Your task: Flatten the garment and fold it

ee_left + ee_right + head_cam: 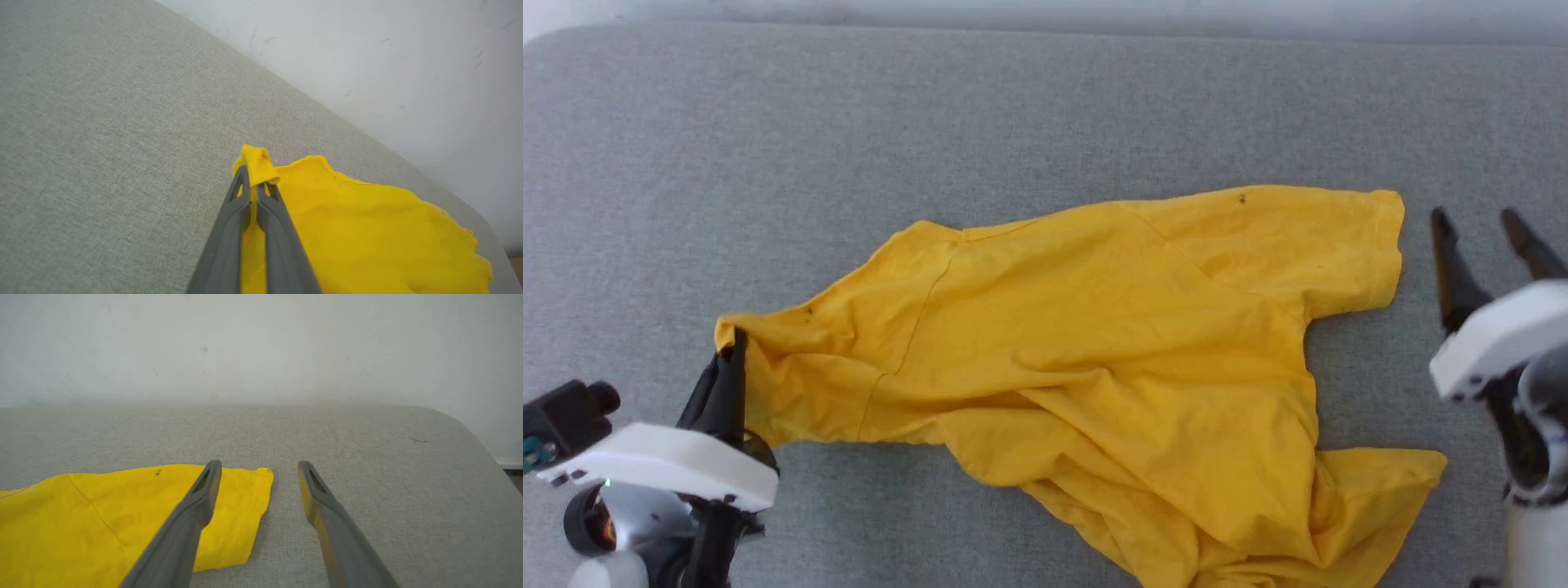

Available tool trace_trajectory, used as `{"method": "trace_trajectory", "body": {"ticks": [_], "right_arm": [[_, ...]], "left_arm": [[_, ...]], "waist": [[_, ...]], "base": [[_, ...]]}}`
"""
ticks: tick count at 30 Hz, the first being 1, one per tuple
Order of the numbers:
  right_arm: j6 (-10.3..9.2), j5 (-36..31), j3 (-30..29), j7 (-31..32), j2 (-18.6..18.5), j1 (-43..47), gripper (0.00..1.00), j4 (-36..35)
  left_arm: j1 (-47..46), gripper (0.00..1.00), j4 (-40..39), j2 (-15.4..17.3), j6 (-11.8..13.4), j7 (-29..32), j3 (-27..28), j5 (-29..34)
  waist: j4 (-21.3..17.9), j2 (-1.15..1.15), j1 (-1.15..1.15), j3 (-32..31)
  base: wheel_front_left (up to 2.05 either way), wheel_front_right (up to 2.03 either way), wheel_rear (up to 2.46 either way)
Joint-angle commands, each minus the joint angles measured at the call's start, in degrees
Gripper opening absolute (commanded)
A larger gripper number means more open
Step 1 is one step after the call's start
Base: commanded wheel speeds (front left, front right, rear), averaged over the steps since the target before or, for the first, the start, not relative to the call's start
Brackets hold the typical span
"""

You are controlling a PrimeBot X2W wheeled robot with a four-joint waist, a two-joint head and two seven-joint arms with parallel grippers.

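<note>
Grey padded surface [849,122], white wall [261,343] behind. The garment [1094,351] lies rumpled across the middle, plain yellow side up (bottom part cut off by the head view's lower edge). Left gripper [737,343] sits low at the garment's left end, fingers clamped on a bunched corner. Right gripper [1478,224] hovers just beside the sleeve [1347,245], spread wide, holding nothing; in the right wrist view one finger overlaps the sleeve.

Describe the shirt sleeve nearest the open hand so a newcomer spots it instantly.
On the grey cushion, a yellow T-shirt sprawls crumpled. Its far-right sleeve lies beside the open right hand. Unlike the opposite end, bunched and pinched in the shut left hand, this sleeve lies flat and free.
</note>
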Motion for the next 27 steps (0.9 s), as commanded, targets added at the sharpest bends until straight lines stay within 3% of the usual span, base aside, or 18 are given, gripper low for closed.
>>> {"method": "trace_trajectory", "body": {"ticks": [1,4,10,17,22,23,24,25,27], "right_arm": [[-0.04,-2.0,-0.5,4.3,0.0,-2.9,1.0,0.6],[-0.04,-4.4,-0.5,13.0,0.0,-7.0,1.0,2.0],[-0.04,-7.7,1.2,21.7,-0.4,-11.1,1.0,5.1],[-0.04,-11.5,-3.0,24.6,-0.3,-14.1,1.0,9.8],[-0.04,-9.7,-3.6,25.3,-0.1,-15.0,0.98,12.6],[-0.04,-9.5,-3.9,25.4,-0.1,-15.2,0.37,13.0],[-0.04,-9.4,-4.1,25.3,-0.1,-15.4,0.25,13.4],[-0.04,-9.4,-4.3,25.1,0.0,-15.6,0.0,13.7],[-0.04,-8.7,-4.6,24.2,0.0,-16.3,0.0,14.2]], "left_arm": [[-1.4,0.0,-0.5,0.1,-0.6,0.2,-0.5,0.3],[-2.6,0.0,-0.8,0.1,-1.1,0.3,-1.4,0.1],[-4.1,0.0,-0.5,0.2,-1.9,0.3,-2.8,0.1],[-6.8,0.0,1.2,-0.5,-3.0,-0.5,-5.6,0.2],[-7.9,0.0,1.7,-0.7,-3.4,-1.0,-6.2,-0.3],[-8.1,0.0,1.8,-0.7,-3.4,-1.1,-6.2,-0.5],[-8.2,0.0,1.9,-0.7,-3.5,-1.1,-6.1,-0.5],[-8.3,0.0,1.9,-0.6,-3.5,-1.2,-6.1,-0.7],[-8.6,0.0,2.1,-0.6,-3.5,-1.2,-6.0,-0.9]], "waist": [[-0.1,0.0,0.0,1.4],[0.2,0.0,0.0,3.0],[1.4,0.0,0.0,5.5],[4.5,0.0,0.0,8.3],[5.5,0.0,0.0,10.0],[5.5,0.0,0.0,10.2],[5.5,0.0,0.0,10.3],[5.5,0.0,0.0,10.4],[5.2,0.0,0.0,10.2]], "base": [[0.0,0.0,0.0],[0.0,0.0,0.0],[0.0,0.0,0.0],[0.0,0.0,0.0],[0.0,0.0,0.0],[0.0,0.0,0.0],[0.0,0.0,0.0],[0.0,0.0,0.0],[0.0,0.0,0.0]]}}
